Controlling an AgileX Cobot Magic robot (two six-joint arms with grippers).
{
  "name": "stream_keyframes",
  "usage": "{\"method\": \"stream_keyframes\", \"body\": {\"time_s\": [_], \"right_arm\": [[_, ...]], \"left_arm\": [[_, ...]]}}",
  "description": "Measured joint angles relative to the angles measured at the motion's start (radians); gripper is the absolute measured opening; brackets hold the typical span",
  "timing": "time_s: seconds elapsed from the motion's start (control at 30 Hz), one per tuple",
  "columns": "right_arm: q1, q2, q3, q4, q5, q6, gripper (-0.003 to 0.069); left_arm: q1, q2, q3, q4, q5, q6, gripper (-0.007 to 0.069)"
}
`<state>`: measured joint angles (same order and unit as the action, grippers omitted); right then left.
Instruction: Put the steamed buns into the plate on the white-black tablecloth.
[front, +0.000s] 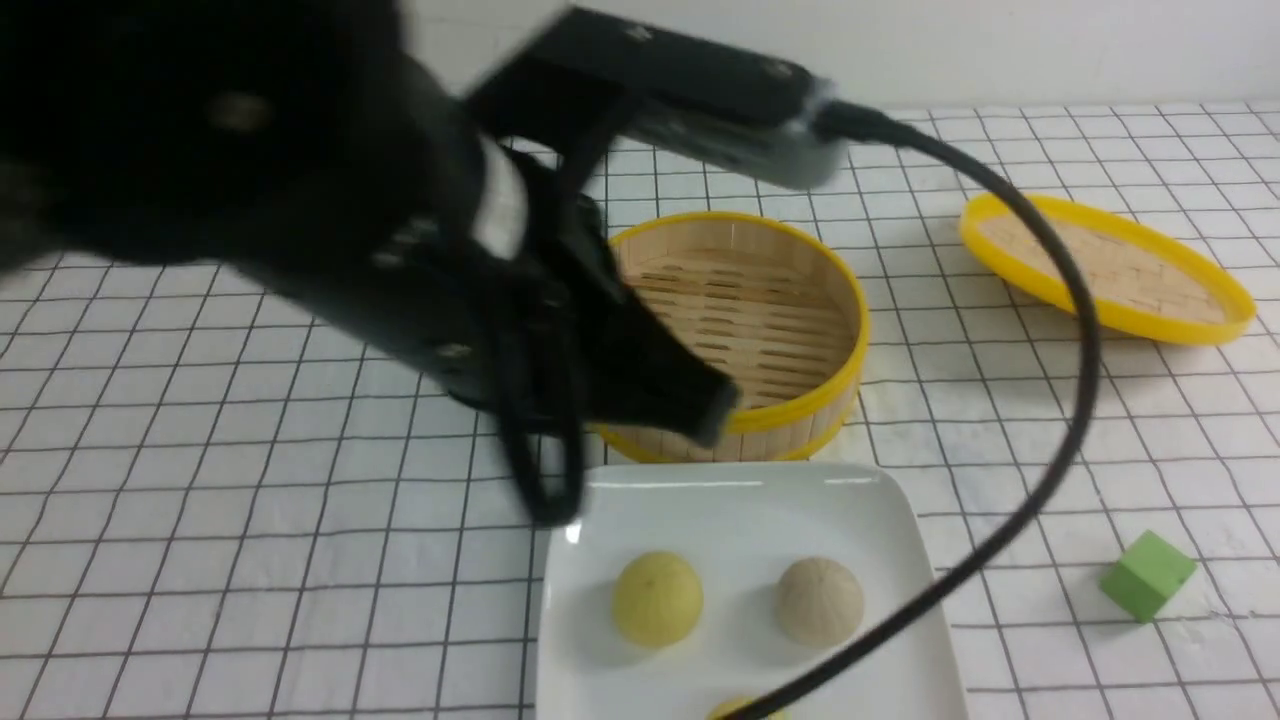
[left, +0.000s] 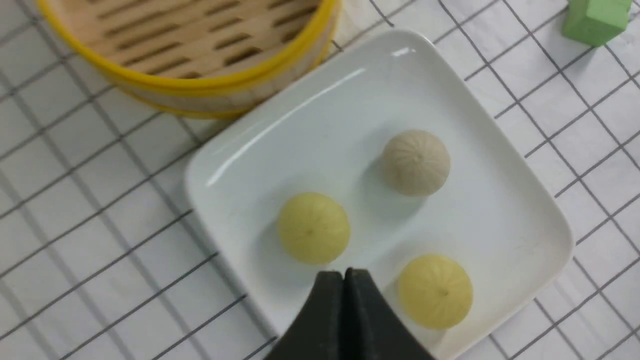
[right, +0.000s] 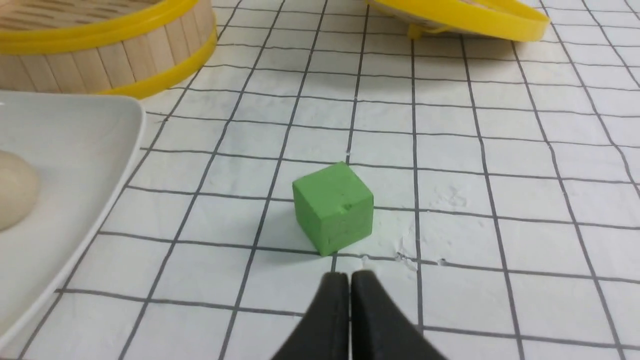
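Note:
The white plate (front: 740, 500) lies on the white-black tablecloth (front: 200, 480) near the front. On it sit a pale yellow steamed bun (front: 657, 598), a beige-white bun (front: 820, 600) and a second yellow bun (front: 735, 710) cut off by the frame edge. All three show in the left wrist view: yellow (left: 313, 228), beige (left: 416, 162), yellow (left: 435, 291) on the plate (left: 500, 225). My left gripper (front: 715, 410) (left: 344, 274) is shut and empty, above the plate's far-left part. My right gripper (right: 349, 276) is shut and empty, low over the cloth just before the green cube.
An empty bamboo steamer basket (front: 760, 310) stands just behind the plate. Its flat yellow-rimmed lid (front: 1105, 265) lies at the back right. A green cube (front: 1147, 575) (right: 333, 207) sits right of the plate. The left arm's black cable (front: 1070, 300) arcs over the plate's right side.

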<state>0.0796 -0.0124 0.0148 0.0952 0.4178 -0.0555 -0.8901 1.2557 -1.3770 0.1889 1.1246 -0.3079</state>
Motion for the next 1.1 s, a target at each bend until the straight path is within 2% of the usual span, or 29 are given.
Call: {"method": "stream_keyframes", "body": {"time_s": [0.07,0.17,0.23,0.3,0.37,0.5,0.6,0.7,0.87,1.03,1.1], "right_arm": [[-0.014,0.000,0.000,0.000,0.000,0.000,0.0027],[-0.031,0.000,0.000,0.000,0.000,0.000,0.0029],[-0.044,0.000,0.000,0.000,-0.001,0.000,0.0031],[-0.046,0.000,0.000,0.000,-0.001,0.000,0.0033],[-0.048,0.000,0.000,0.000,-0.001,0.000,0.0037],[-0.048,0.000,0.000,0.000,-0.002,0.000,0.0042],[-0.048,0.000,0.000,-0.002,-0.003,0.001,0.0046],[-0.051,0.000,0.000,-0.001,-0.003,0.001,0.0048],[-0.052,0.000,0.000,-0.001,-0.004,0.001,0.0057],[-0.052,0.000,0.000,-0.002,-0.004,0.001,0.0065],[-0.052,0.000,0.000,-0.003,-0.004,0.001,0.0067]], "left_arm": [[0.000,-0.086,0.000,0.044,0.075,-0.042,0.0002],[0.000,-0.226,0.021,0.111,0.110,-0.111,0.0002],[0.000,-0.420,0.103,0.164,0.112,-0.201,0.0002],[0.000,-0.514,0.159,0.176,0.112,-0.223,0.0002],[0.000,-0.726,0.307,0.180,0.111,-0.273,0.0002],[0.000,-1.108,0.540,0.176,0.027,-0.391,0.0002],[0.000,-1.259,0.667,0.177,-0.049,-0.468,0.0002],[-0.001,-1.253,0.757,0.158,-0.103,-0.486,0.0002],[-0.002,-1.038,0.777,0.094,-0.238,-0.344,0.0002],[-0.002,-0.884,0.780,0.081,-0.452,-0.304,0.0002],[-0.002,-0.864,0.780,0.085,-0.491,-0.299,0.0002]]}}
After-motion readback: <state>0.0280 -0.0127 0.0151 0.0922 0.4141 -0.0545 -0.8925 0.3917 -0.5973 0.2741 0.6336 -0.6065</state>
